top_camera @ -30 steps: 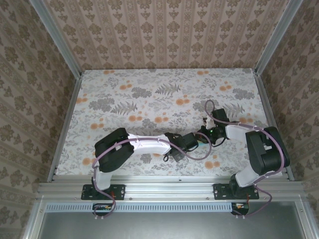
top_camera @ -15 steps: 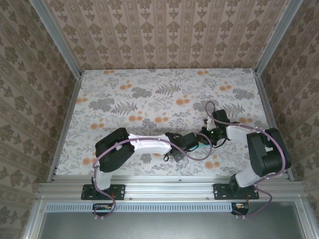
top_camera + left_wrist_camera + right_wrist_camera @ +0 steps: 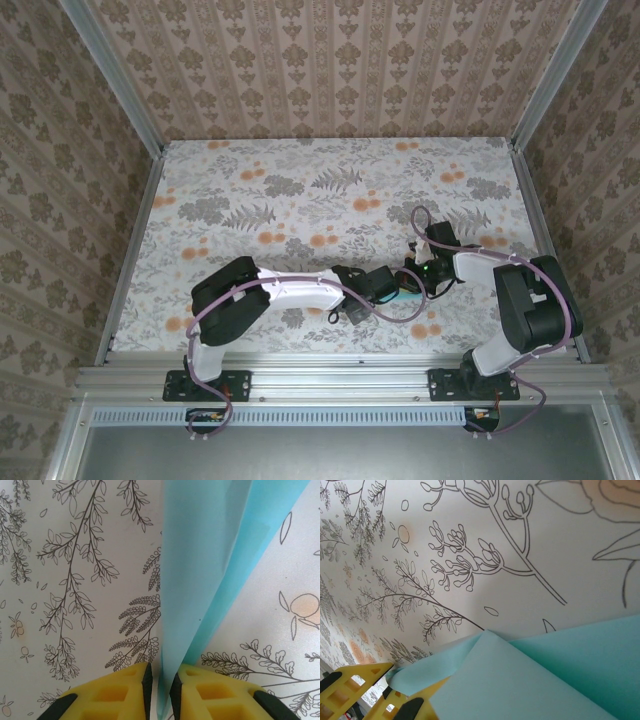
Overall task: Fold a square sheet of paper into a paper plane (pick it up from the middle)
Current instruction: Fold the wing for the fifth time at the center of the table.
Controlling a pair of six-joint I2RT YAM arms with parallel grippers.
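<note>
Two arms: white-and-black left arm [image 3: 285, 290] and white-and-black right arm [image 3: 525, 300], each reaching in from its base at the near edge and meeting over the near-right part of the surface.
Carrier: flat tabletop printed with grey leaves and orange blossoms [image 3: 330, 180].
Task item: light turquoise folded paper plane [image 3: 200, 555], layered, with creased flaps overlapping in the right wrist view [image 3: 545, 680].
Item position: between the two wrists, close to the near edge and right of its middle, well apart from the far edge. From above only a sliver of turquoise can be made out.
Left gripper [image 3: 160, 672]: yellow fingers [image 3: 115, 695] set narrow, with the lower edge of the paper plane loose between the black pads and the paper widening away from them.
Right gripper [image 3: 400, 680]: yellow fingers [image 3: 350, 687] closed together on a folded corner of the paper plane.
Edges: the left wrist view shows one long straight edge of the paper running up from the jaws and a second slanting off to the right. The right wrist view shows a pointed flap tip just beside the fingers.
Surround: brown damask-patterned walls [image 3: 330, 60] on the far, left and right edges, and an aluminium rail [image 3: 340, 378] along the near edge.
Room: a broad stretch of tabletop lies between the grippers and the far edge and far-left corner. The right arm's elbow sits near the right edge.
Cabling: purple cables [image 3: 385, 312] loop beside both wrists.
</note>
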